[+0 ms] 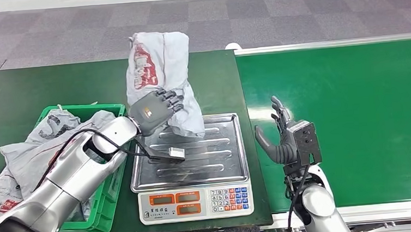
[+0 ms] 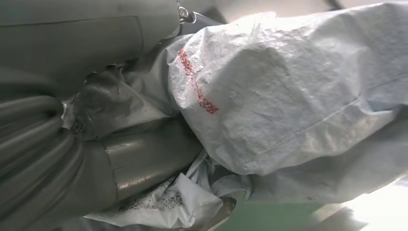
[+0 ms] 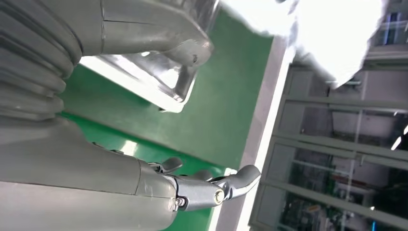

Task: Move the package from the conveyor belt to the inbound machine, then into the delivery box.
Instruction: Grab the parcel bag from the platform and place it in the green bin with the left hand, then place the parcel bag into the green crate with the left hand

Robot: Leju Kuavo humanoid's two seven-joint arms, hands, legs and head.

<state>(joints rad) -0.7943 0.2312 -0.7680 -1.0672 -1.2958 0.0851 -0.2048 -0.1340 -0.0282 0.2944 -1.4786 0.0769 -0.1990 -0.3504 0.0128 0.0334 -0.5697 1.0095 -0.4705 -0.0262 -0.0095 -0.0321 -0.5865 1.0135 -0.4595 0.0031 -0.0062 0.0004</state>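
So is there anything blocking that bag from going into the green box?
Nothing visible blocks the way. The left hand holds the package above the scale tray, and the green crate sits right beside it, though other bags already lie inside.

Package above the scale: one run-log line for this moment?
stage: moving package to green bin | left hand: grips package, in the air above scale tray | right hand: open, holds nothing, over conveyor belt | green bin: holds other bags

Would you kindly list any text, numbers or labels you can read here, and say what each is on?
None can be read.
Scale: keypad digits and panel labels too small.
Package held by the left robot hand: red print blurred.
Bags in the green crate: dark and red print illegible.
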